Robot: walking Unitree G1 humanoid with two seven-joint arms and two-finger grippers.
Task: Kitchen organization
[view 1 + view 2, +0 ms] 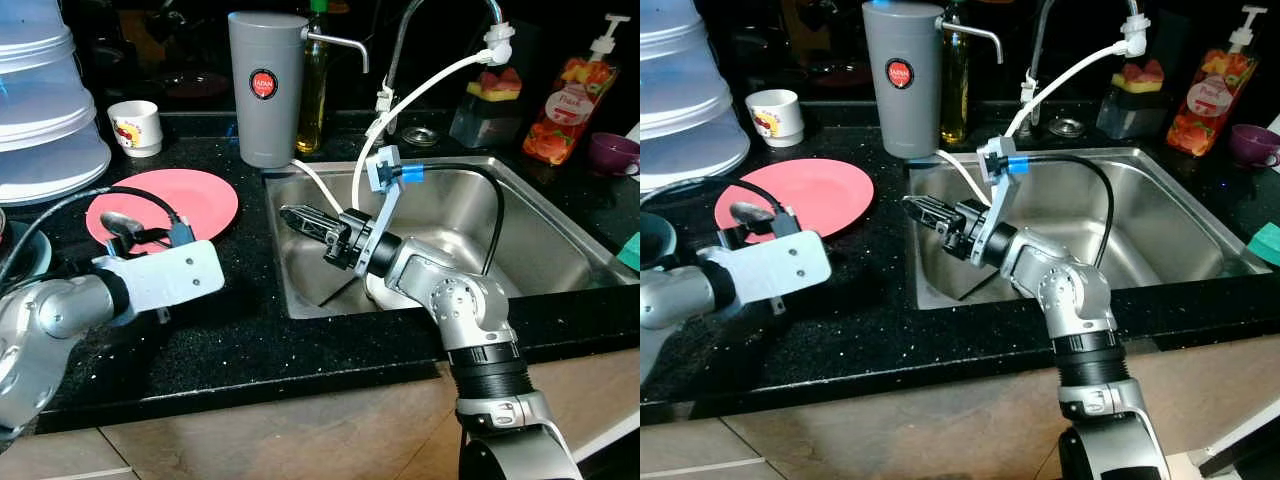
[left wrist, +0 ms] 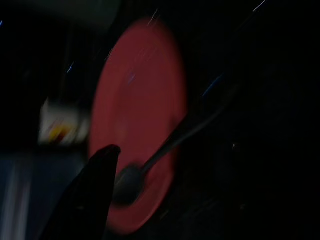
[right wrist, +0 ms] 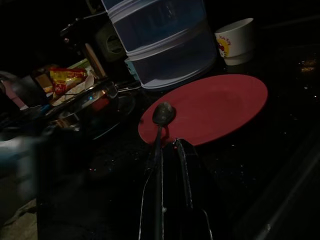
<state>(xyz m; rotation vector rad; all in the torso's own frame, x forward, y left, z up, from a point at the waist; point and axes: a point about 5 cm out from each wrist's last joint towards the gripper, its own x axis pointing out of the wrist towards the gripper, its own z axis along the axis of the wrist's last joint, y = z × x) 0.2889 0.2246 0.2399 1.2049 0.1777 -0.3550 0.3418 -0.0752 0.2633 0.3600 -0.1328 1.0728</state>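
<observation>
Left claw point(image 1: 135, 232) is hovering over the near rim of the red plate point(image 1: 200, 195) on the black table point(image 1: 250, 340), grasping a spoon point(image 1: 120, 224) whose bowl is lying above the plate's left part; a white cup point(image 1: 135, 127) is standing behind the plate, with stacked clear containers point(image 1: 40, 110) to its left. Right claw point(image 1: 305, 220) is reaching over the left part of the steel sink point(image 1: 540, 240), its fingers lying clenched together and carrying nothing. A grey canister point(image 1: 265, 90) is standing behind the sink's left corner. From the right eye, the same layout is showing, the right claw pointing toward the plate's side of the sink. Through the left wrist camera, dark and blurred, one black finger point(image 2: 95, 185) is sitting beside what is probably the spoon's bowl over the plate. Through the right wrist camera, the closed fingers point(image 3: 182, 185) are aiming across the table at the plate, and the spoon point(image 3: 163, 114) is poised at its edge.
</observation>
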